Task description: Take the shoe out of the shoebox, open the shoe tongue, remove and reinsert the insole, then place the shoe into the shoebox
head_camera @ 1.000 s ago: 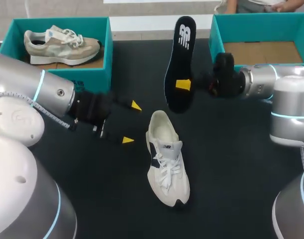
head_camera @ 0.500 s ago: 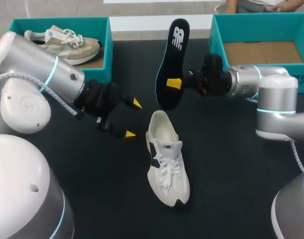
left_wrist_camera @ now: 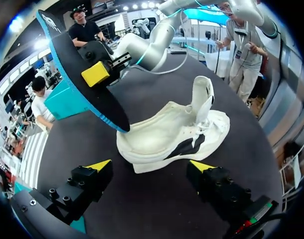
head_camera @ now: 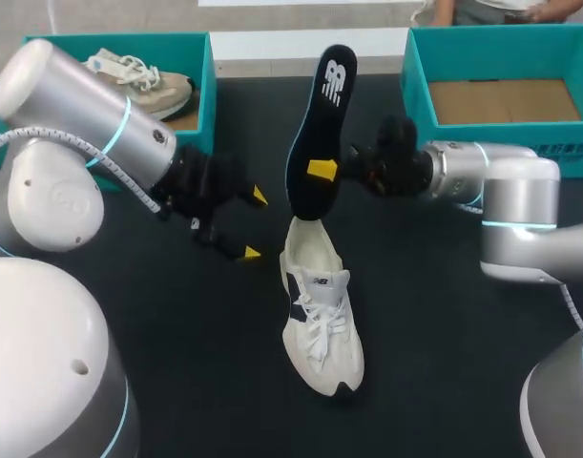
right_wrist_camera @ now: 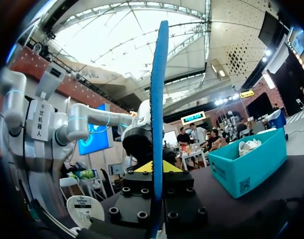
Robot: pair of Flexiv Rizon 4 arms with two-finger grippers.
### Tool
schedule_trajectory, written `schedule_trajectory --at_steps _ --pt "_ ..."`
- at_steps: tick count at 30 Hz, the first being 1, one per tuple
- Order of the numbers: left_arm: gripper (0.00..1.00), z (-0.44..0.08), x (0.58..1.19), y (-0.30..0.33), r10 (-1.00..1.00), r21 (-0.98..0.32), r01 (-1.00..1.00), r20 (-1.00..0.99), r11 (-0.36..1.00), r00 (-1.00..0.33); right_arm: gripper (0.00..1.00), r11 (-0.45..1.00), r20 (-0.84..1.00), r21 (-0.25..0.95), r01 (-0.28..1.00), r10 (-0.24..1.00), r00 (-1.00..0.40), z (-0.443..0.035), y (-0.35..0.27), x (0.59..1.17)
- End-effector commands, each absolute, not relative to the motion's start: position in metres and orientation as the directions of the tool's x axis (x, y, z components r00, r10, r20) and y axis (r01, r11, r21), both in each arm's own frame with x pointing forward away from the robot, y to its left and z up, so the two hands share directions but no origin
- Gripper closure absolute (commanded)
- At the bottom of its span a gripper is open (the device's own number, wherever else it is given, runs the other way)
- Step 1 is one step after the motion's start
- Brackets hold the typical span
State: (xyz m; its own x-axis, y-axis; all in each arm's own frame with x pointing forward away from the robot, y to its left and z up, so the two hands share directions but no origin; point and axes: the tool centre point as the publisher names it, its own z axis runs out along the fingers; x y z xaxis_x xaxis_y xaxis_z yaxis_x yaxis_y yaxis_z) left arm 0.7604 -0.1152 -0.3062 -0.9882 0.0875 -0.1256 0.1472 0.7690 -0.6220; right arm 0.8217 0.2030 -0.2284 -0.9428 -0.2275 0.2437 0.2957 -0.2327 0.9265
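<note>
White shoe (head_camera: pixel 320 320) lies flat mid-table (head_camera: pixel 444 372), toe toward the near edge, heel opening toward the far side, laces tied, tongue up. Dark table top shows on every side of it, and it sits well apart from both boxes. Right gripper (head_camera: pixel 316 170) comes in from the right and is clamped on the insole (head_camera: pixel 315 124), one yellow tip on the black face and the other hidden behind it; the right wrist view shows the blue edge standing upright between the two fingers. The insole is off the table and tilted, its lower end just over the shoe's heel opening; contact there unclear. Its upper end leans toward the far edge. Left gripper (head_camera: pixel 253 225) sits just left of the heel, apart from it, fingers spread wide and holding nothing; in its wrist view the shoe lies ahead of the two tips. Teal left box (head_camera: pixel 207 105) at the far left corner holds a beige shoe (head_camera: pixel 143 81), and the left arm covers part of the box. Teal right box (head_camera: pixel 412 81) at the far right corner shows a brown cardboard floor. Writing: white logo (head_camera: pixel 336 79) on the insole's upper end, a small mark on the shoe's tongue, and a label (head_camera: pixel 568 153) on the right box's front wall, too small to read.
</note>
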Motion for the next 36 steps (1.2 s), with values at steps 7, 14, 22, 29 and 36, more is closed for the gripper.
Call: schedule_trajectory --at_steps 7,14,22,29,36 --pt "0.0 -0.312 0.754 -0.112 0.08 -0.626 0.148 -0.136 0.766 -0.987 1.0 -0.233 0.247 0.927 0.294 -0.212 -0.946 -0.226 0.201 0.815" --pt "0.0 -0.312 0.754 -0.111 0.077 -0.598 0.142 -0.133 0.789 -0.988 1.0 -0.255 0.242 0.923 0.289 -0.199 -0.95 -0.231 0.203 0.807" --pt "0.0 -0.31 0.755 -0.114 0.069 -0.569 0.141 -0.146 0.81 -0.987 1.0 -0.28 0.201 0.927 0.251 -0.194 -0.96 -0.237 0.208 0.796" --pt "0.0 -0.316 0.761 -0.117 0.051 -0.581 0.137 -0.162 0.803 -0.985 1.0 -0.303 0.202 0.921 0.244 -0.164 -0.966 -0.252 0.203 0.791" --pt "0.0 -0.317 0.764 -0.119 0.056 -0.588 0.141 -0.16 0.797 -0.985 1.0 -0.289 0.241 0.918 0.273 -0.142 -0.96 -0.262 0.206 0.784"
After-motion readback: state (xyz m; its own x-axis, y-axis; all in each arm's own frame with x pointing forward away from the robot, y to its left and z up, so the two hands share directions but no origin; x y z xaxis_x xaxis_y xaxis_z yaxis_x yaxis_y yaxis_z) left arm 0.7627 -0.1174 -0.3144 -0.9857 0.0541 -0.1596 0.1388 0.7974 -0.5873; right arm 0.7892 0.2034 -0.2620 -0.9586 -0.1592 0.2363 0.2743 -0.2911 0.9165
